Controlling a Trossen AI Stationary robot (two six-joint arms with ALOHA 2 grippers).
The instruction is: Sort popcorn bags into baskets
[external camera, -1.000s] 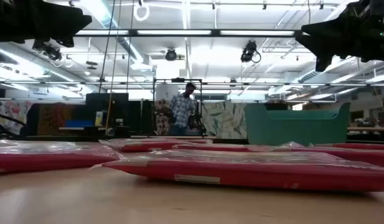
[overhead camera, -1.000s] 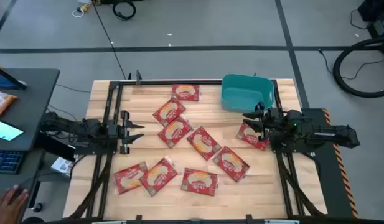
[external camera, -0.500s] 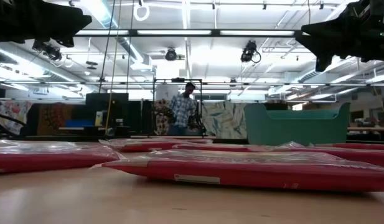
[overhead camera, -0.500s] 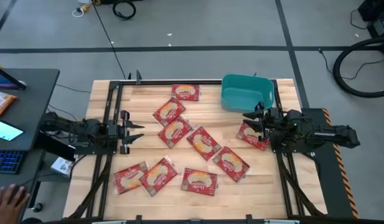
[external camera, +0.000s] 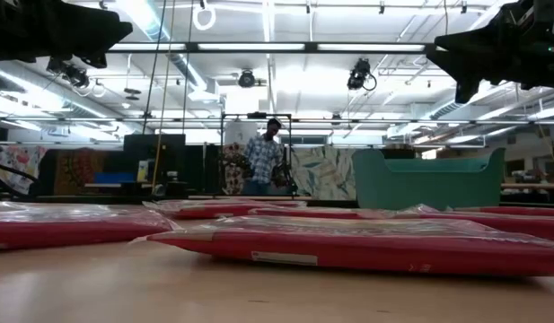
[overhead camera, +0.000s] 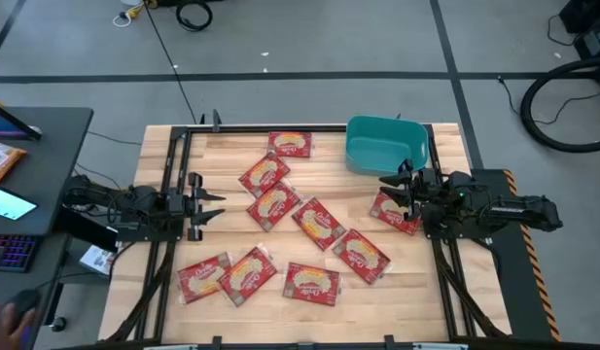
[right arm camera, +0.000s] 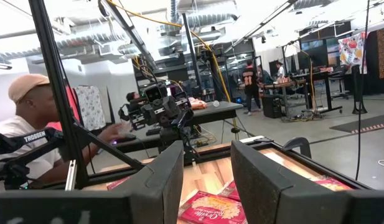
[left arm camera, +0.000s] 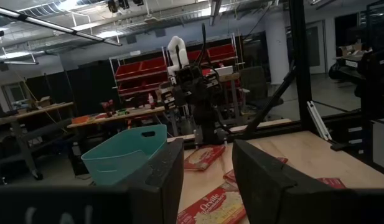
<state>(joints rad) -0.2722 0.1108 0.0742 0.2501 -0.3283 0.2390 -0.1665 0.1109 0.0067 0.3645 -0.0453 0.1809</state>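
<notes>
Several red popcorn bags lie flat on the wooden table, among them one at the far middle (overhead camera: 290, 144), one in the centre (overhead camera: 318, 223) and one at the near side (overhead camera: 310, 283). The teal basket (overhead camera: 385, 146) stands at the far right, with nothing showing inside. My left gripper (overhead camera: 212, 205) hovers open at the table's left, pointing toward the bags. My right gripper (overhead camera: 387, 189) hovers open at the right, just near of the basket, beside a bag (overhead camera: 394, 212) that lies partly under the arm. Both wrist views show bare gaps between the fingers (left arm camera: 207, 171) (right arm camera: 207, 168).
Black frame rails run along the table's left (overhead camera: 168, 194) and right (overhead camera: 438, 262) sides. A dark desk (overhead camera: 27, 175) with a screen and keyboard stands left of the table. People (right arm camera: 30, 143) sit and stand in the room beyond. Bare wood lies at the near right (overhead camera: 406, 301).
</notes>
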